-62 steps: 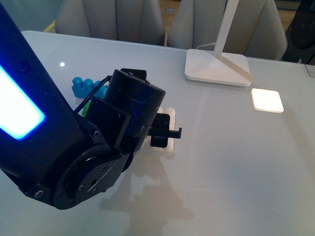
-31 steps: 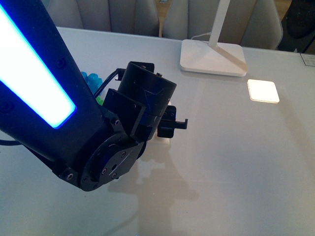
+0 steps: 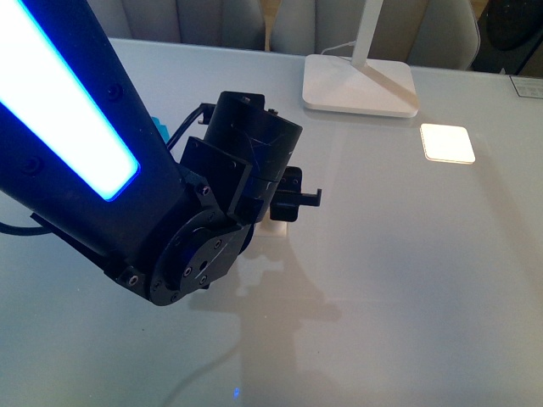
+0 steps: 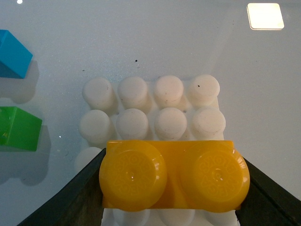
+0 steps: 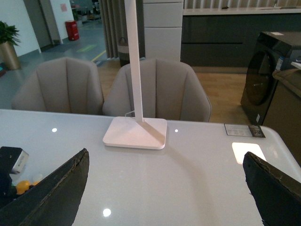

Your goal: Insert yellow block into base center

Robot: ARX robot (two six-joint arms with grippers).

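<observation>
Left wrist view gives me the block (image 4: pixel 174 176) close up, yellow, two studs facing the camera, clamped at its ends between the left gripper (image 4: pixel 171 190)'s dark fingers (image 4: pixel 70 197). It sits over the base (image 4: pixel 134 92), covering the stud rows nearest the camera; two full rows of white studs stay uncovered beyond it. I cannot tell whether the block is pressed onto the studs or just above them. Off to one side of the base lie a green brick (image 4: pixel 19 129) and a blue brick (image 4: pixel 14 54), both apart from it on the table (image 4: pixel 141 33).

From the front camera my left arm hides most of this; only a sliver of base (image 3: pixel 273 227) shows under the left gripper (image 3: pixel 293 199).

The right gripper (image 5: pixel 165 160) is spread wide with nothing in it, hanging above the table, facing the lamp (image 5: pixel 136 132) and a bright light patch (image 5: pixel 248 151).
</observation>
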